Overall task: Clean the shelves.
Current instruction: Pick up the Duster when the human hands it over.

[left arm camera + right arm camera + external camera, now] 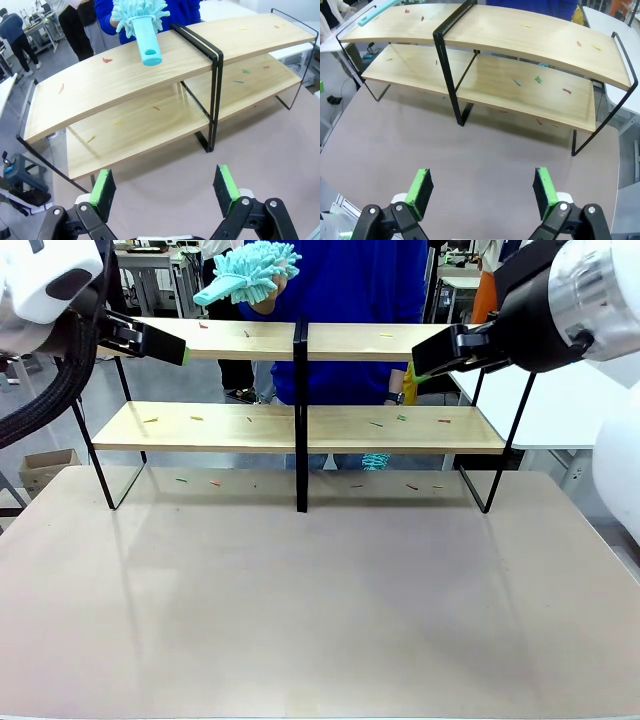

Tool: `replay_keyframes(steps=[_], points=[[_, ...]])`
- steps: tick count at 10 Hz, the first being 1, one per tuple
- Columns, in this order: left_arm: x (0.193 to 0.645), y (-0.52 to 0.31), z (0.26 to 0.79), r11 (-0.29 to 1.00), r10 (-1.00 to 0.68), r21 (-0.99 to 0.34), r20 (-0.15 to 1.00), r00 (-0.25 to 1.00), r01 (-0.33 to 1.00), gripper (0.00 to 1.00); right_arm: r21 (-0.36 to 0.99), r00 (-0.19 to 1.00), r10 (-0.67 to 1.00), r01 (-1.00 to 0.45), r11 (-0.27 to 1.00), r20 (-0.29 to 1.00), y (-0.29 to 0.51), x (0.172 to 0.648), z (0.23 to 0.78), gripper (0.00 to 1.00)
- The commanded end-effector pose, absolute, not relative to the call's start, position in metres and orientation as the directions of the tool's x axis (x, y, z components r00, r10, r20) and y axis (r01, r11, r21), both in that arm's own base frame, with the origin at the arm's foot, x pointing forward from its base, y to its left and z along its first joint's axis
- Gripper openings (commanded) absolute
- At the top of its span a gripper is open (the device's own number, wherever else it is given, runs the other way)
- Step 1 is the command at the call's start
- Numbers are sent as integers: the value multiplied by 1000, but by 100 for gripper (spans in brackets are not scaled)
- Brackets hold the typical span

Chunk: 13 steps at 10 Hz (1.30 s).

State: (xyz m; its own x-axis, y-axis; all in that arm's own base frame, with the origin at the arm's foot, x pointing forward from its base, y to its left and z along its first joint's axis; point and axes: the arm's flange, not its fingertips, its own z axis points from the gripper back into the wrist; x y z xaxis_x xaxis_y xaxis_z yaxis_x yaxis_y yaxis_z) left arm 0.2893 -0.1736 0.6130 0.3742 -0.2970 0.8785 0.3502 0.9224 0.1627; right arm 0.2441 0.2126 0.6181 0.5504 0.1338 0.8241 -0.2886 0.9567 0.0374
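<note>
I am hanging my left jaws released, green pads (pixel 102 187) standing wide apart with nothing between them, off the left end of the shelves (pixel 230 430) at top-board height. My right jaws are likewise gaping and gripping nothing, pads (pixel 543 186) well apart, sitting off the shelves' right end beside the top board. The beige bench (pixel 320 620) is stretching out in front of the shelves. The shelves are standing across its far part, two light-wood boards in a black frame with a black centre post (pixel 300 420). Small coloured scraps (pixel 376 424) are lying on both boards and on the bench beneath the shelves. Behind the shelves, a person in a blue top (pixel 350 280) is holding a teal fluffy duster (pixel 245 275) above the top board, left of the centre post, its handle pointing toward my left jaws.
</note>
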Motion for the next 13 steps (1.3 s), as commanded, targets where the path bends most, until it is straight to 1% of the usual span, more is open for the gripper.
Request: replay_keyframes(steps=[1, 3, 4, 5, 12, 13], points=[[290, -173, 613, 920, -305, 173, 879, 366, 352, 100, 45, 533, 114, -277, 960, 839, 212, 246, 612, 100], [290, -173, 613, 920, -305, 173, 879, 366, 352, 100, 45, 540, 118, -279, 959, 834, 212, 247, 611, 100], [290, -173, 613, 920, -305, 173, 879, 366, 352, 100, 11, 542, 143, -270, 963, 828, 212, 249, 608, 100], [290, -173, 613, 920, -305, 173, 879, 366, 352, 100, 38, 548, 130, -284, 958, 826, 211, 246, 618, 100], [289, -174, 613, 922, -297, 163, 879, 374, 350, 100, 38, 548, 130, -284, 958, 826, 211, 246, 618, 100], [307, -160, 630, 795, -383, 23, 794, 473, 606, 100, 38, 548, 130, -284, 958, 826, 211, 246, 618, 100]])
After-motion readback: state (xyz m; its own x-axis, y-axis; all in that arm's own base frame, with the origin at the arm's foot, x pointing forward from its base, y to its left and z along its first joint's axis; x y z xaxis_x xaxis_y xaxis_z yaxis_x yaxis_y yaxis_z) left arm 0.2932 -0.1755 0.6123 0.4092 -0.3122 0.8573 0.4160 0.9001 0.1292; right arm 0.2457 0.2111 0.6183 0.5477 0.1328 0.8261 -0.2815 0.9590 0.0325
